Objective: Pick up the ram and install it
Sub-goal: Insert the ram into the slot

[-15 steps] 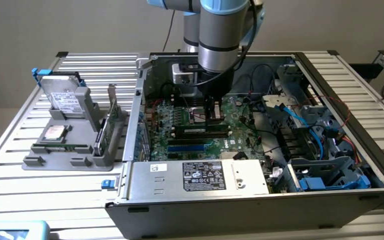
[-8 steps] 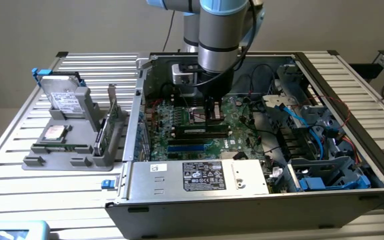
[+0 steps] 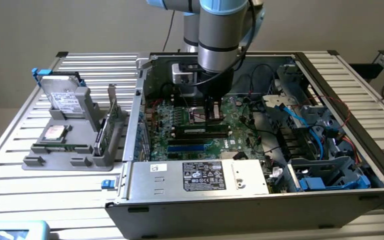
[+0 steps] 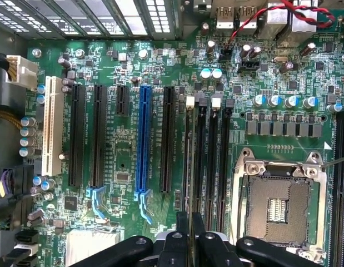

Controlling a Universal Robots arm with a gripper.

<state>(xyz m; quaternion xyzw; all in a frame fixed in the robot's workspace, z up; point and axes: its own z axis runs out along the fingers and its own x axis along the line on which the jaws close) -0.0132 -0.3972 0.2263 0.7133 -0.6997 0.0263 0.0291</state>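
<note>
My gripper [image 3: 212,119] reaches down into the open computer case [image 3: 339,195], over the motherboard [image 3: 178,117]. Its two black fingers [image 4: 182,231] stand close together, shut on the ram [image 4: 189,161]. In the wrist view the ram appears edge-on as a thin strip along the outermost black memory slot, beside the other memory slots [image 4: 215,156]. From outside, the ram [image 3: 202,131] is a long green stick with a white label, lying level along the slots just under the fingertips. Whether it is pressed fully home I cannot tell.
An empty processor socket [image 4: 277,206] lies beside the slots, with blue and black expansion slots [image 4: 143,144] on the other side. At the exterior view's left a grey fixture [image 3: 58,162] holds a hard drive [image 3: 64,97], a silver chip [image 3: 54,133] and a bracketed green card [image 3: 112,120]. Cables [image 3: 292,115] crowd the case's right.
</note>
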